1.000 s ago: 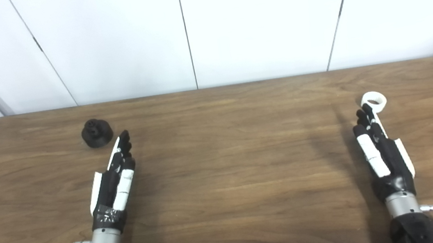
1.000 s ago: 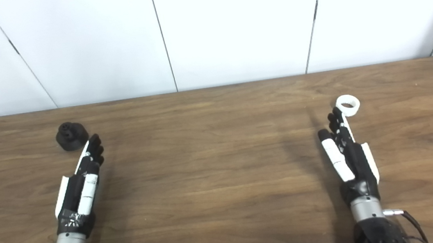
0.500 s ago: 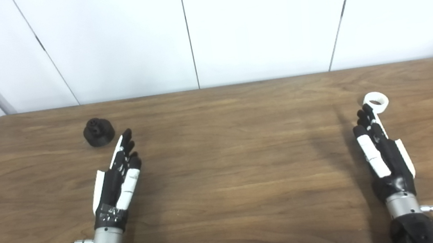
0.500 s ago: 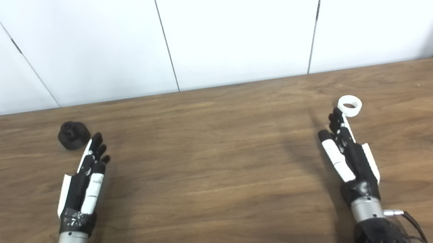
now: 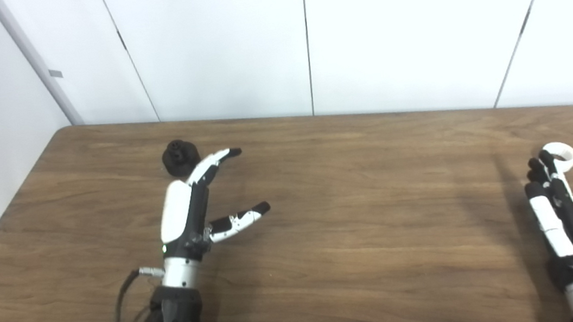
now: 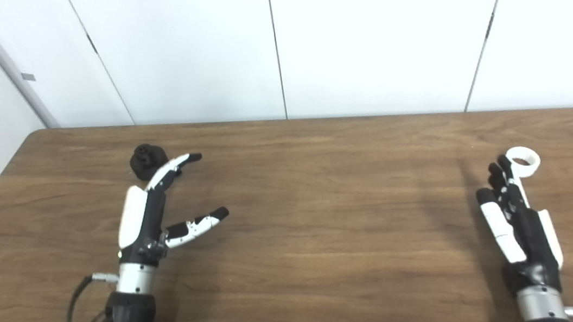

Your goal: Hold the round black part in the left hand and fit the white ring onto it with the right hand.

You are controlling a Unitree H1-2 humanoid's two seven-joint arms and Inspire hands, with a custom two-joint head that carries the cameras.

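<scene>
left robot hand (image 5: 189, 211) spread wide and empty at frame left, fingertips beside the round black part (image 5: 180, 158) on the counter (image 5: 359, 217). right robot hand (image 5: 563, 214), lower right, is held on edge above the table, empty, fingers near the white ring (image 5: 561, 155).

A dark brown wood-grain tabletop (image 5: 362, 239) with a rounded far-left corner stretches across the view, backed by a plain white panelled wall (image 5: 390, 28) divided by thin dark vertical seams, with a small grey tag (image 5: 55, 73) on its left part.
</scene>
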